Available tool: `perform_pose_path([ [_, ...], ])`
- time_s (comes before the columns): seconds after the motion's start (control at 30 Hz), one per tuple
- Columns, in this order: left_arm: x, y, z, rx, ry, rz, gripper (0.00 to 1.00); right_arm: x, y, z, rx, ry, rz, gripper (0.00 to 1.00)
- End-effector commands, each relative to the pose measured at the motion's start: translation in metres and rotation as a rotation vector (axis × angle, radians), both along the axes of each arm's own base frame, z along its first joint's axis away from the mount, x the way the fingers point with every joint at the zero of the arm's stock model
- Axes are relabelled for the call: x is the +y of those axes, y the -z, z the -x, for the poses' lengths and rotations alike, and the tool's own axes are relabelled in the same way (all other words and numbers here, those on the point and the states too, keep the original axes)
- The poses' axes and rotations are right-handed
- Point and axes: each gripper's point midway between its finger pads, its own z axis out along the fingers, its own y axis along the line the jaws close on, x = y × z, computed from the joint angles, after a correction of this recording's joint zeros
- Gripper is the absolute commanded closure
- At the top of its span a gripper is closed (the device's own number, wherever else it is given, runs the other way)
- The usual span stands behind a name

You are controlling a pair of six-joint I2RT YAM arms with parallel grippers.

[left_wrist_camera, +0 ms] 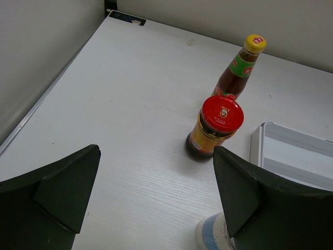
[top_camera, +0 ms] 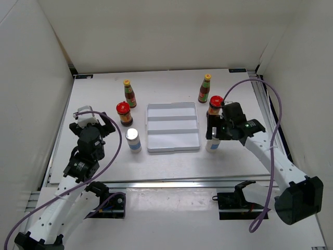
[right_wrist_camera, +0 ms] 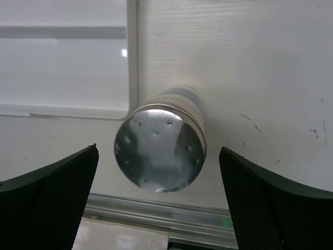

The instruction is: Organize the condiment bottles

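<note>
Right jaws wide open, straddling the right shaker (right_wrist_camera: 160, 148). It is white with a silver perforated top and stands upright on the desk (top_camera: 166, 86). It sits centred in the gap and touches neither jaw. The white ridged tray (right_wrist_camera: 62, 57) lies ahead of these jaws, off toward the left-side jaw in the wrist view, with its edge just beside the shaker. In the top view the right jar (top_camera: 214, 105), dark with a red lid, stands just past the right jaws on the far side, close to the wrist; cannot tell if they touch. The right sauce bottle (top_camera: 205, 88), slim with a yellow cap, stands farther out beyond the jar, apart from it.

Left jaws also wide open, over bare desk and gripping nothing. Ahead of them, nearer the right-side jaw, the left jar (left_wrist_camera: 216, 127) stands upright, red lid up. The left sauce bottle (left_wrist_camera: 239, 70), red-brown with a green neck and yellow cap, stands straight beyond that jar, near it but apart. The left shaker (left_wrist_camera: 210, 234) is low beside the right-side jaw and mostly hidden behind it; only the white-and-blue base shows. The tray corner shows outside that same jaw, to the right of the jar.
</note>
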Motion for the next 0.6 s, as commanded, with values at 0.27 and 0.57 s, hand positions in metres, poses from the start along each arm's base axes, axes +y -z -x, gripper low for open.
perform_pose_path([
  [0.27, 0.000, 0.002, -0.002, 0.001, -0.006, -0.012, 0.00, -0.014, 0.031, -0.007, 0.016, 0.094, 0.081, 0.01],
  [0.57, 0.001, 0.004, -0.002, 0.009, -0.015, -0.017, 0.00, -0.007, 0.042, -0.015, 0.024, 0.076, 0.091, 0.37],
])
